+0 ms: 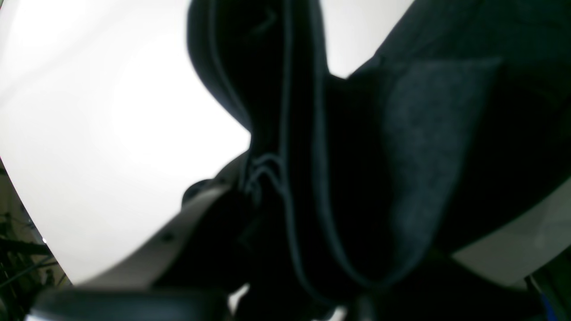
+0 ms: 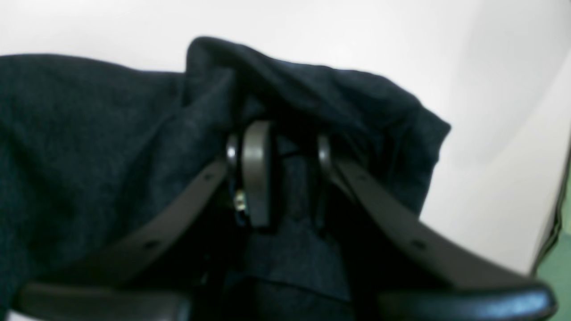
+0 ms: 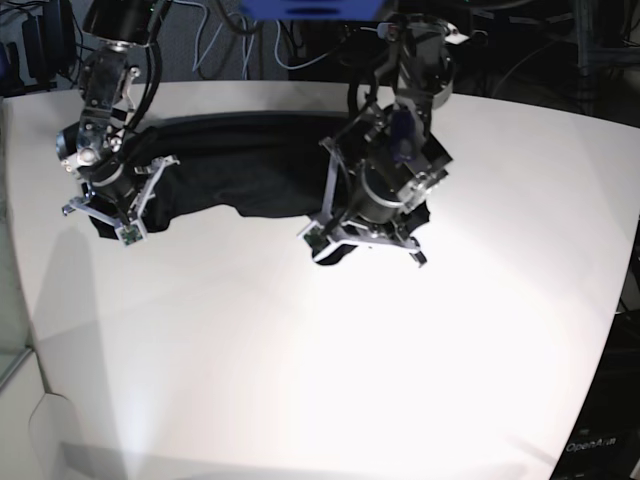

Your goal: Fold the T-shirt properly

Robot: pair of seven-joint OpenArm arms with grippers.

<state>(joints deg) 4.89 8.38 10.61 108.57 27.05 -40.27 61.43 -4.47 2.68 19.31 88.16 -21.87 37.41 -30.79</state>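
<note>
Both my grippers pinch the thin black long-sleeved T-shirt [image 3: 250,170] on the white table [image 3: 330,360]; left gripper [image 3: 345,245] clamps one end; right gripper [image 2: 279,178] the other.

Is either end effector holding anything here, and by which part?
Both grip the shirt: the right end effector pinches a bunched edge fold; the left end effector holds a hemmed edge, exact part unclear.
</note>
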